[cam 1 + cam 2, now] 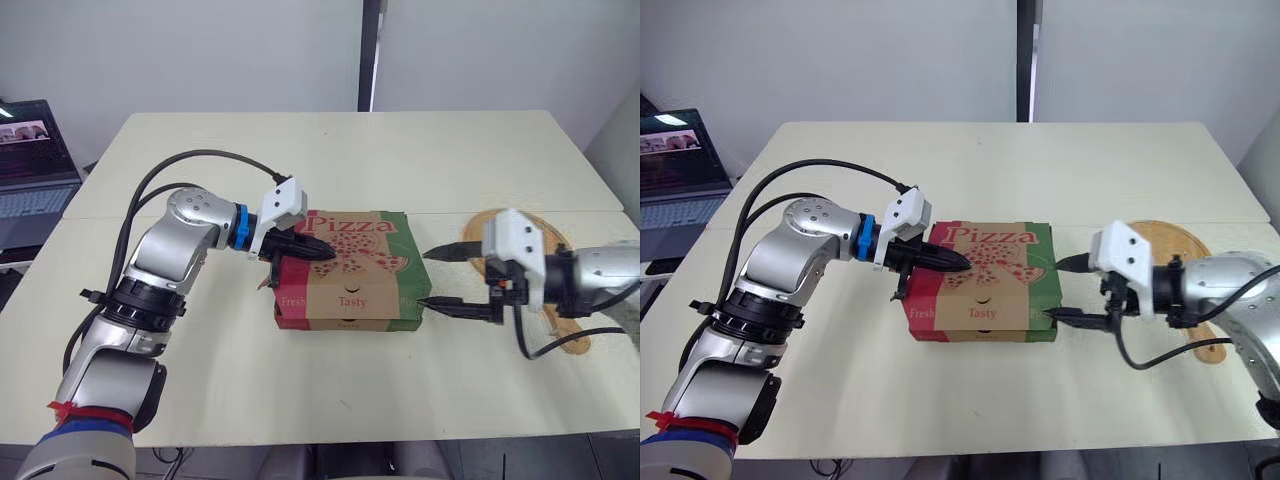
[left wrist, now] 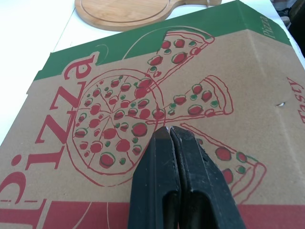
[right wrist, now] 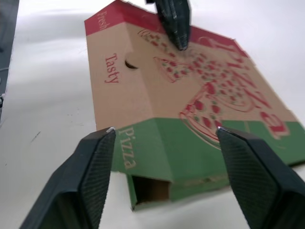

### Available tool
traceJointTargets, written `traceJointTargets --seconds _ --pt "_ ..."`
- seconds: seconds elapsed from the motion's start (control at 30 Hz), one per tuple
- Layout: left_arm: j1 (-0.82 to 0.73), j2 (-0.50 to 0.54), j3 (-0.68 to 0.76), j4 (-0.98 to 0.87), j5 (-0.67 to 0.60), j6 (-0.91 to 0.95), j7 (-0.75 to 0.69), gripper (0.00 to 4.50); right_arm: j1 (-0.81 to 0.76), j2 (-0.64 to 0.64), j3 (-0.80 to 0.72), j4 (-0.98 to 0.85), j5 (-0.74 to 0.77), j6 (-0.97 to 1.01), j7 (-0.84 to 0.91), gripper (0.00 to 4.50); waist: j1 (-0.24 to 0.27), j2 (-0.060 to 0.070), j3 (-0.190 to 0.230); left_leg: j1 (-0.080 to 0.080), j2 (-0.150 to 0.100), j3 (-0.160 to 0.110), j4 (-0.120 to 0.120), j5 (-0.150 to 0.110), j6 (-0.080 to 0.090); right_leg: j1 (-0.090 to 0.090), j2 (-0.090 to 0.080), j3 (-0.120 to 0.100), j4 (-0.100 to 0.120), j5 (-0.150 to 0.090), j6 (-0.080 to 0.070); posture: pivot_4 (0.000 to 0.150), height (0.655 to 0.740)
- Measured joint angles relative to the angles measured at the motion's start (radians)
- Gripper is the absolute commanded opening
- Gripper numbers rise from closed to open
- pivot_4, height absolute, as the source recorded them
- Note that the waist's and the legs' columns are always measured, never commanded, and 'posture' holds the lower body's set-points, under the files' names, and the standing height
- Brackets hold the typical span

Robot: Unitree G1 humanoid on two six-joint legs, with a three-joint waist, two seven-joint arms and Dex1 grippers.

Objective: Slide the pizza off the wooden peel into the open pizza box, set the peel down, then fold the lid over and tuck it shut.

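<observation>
The pizza box (image 1: 350, 272) lies in the middle of the table with its printed lid folded down; its right side flap stands slightly ajar (image 3: 152, 188). My left gripper (image 1: 328, 253) is shut and rests its tips on the lid (image 2: 167, 133). My right gripper (image 1: 437, 279) is open just right of the box, its fingers (image 3: 95, 162) spread on either side of the box's green right end. The round wooden peel (image 1: 1175, 243) lies flat on the table behind my right arm, with no pizza on it.
A laptop (image 1: 30, 160) stands on a side surface at the far left. The cream table (image 1: 400, 150) stretches bare behind the box. A black cable (image 1: 1170, 355) loops from my right wrist over the table near the peel's handle.
</observation>
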Motion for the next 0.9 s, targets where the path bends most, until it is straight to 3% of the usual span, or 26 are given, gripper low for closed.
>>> traceJointTargets --seconds 0.3,0.9 --pt "0.001 0.000 0.000 -0.021 -0.001 0.004 -0.022 0.00 -0.033 0.048 0.122 0.070 -0.181 -0.132 -0.029 3.53 0.000 0.000 0.000 0.000 0.000 0.000 0.000 0.000 0.000 0.000 0.000 0.000 0.000 0.000 0.000 0.150 0.7400" --pt "0.050 0.011 -0.053 -0.060 0.072 -0.105 -0.045 0.00 0.014 0.123 0.163 0.122 -0.306 -0.229 -0.053 3.53 0.000 0.000 0.000 0.001 0.000 0.000 0.000 0.000 0.000 0.000 0.000 0.000 0.001 0.000 0.000 0.150 0.7400"
